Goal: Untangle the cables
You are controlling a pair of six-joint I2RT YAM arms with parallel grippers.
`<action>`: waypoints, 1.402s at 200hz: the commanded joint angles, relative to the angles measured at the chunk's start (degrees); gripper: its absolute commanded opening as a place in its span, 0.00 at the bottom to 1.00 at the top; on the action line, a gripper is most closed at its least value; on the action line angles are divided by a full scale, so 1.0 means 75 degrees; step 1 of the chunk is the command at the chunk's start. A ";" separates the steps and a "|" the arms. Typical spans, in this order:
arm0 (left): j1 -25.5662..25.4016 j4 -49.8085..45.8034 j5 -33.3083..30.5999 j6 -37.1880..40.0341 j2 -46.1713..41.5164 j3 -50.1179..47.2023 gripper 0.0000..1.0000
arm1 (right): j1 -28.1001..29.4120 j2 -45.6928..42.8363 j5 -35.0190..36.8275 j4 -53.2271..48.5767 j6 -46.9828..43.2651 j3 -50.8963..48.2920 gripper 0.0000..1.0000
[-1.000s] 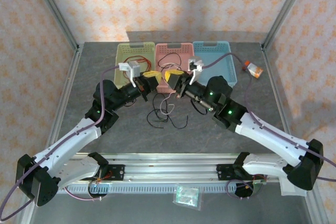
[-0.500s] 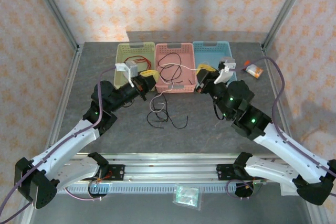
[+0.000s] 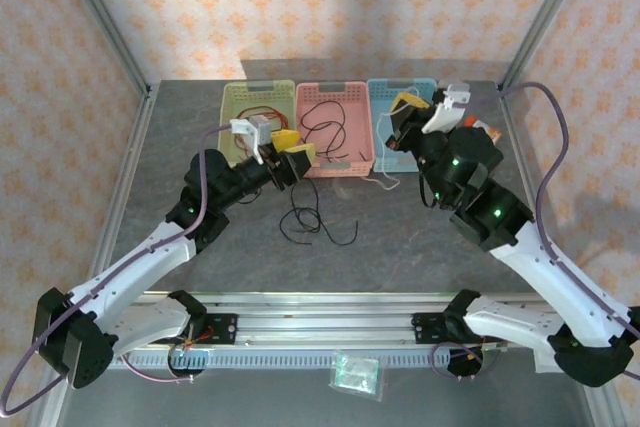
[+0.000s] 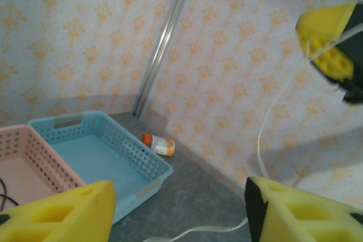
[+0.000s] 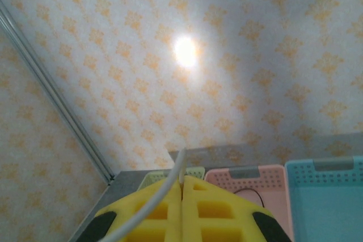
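Observation:
My right gripper hangs above the blue basket, shut on a white cable. In the right wrist view its pads are pressed together with the strand between them. The white cable trails down onto the table and crosses the left wrist view. My left gripper is open at the pink basket's near edge, and its yellow fingers stand wide apart with nothing between them. A black cable lies looped on the table. Another black cable lies in the pink basket, and a red one in the green basket.
Three baskets stand in a row at the back: green, pink and blue. An orange-capped bottle lies by the right wall past the blue basket. A small plastic bag lies in front of the rail.
My left gripper has opened and let go of the white cable. My right gripper has swung right and back over the blue basket, drawing the white cable away from the black heap.

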 commanded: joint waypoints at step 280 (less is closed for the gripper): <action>0.1205 -0.4710 -0.4265 -0.0539 0.2208 0.2778 0.99 | -0.3477 0.5168 -0.0641 -0.2228 -0.0091 0.5809 0.00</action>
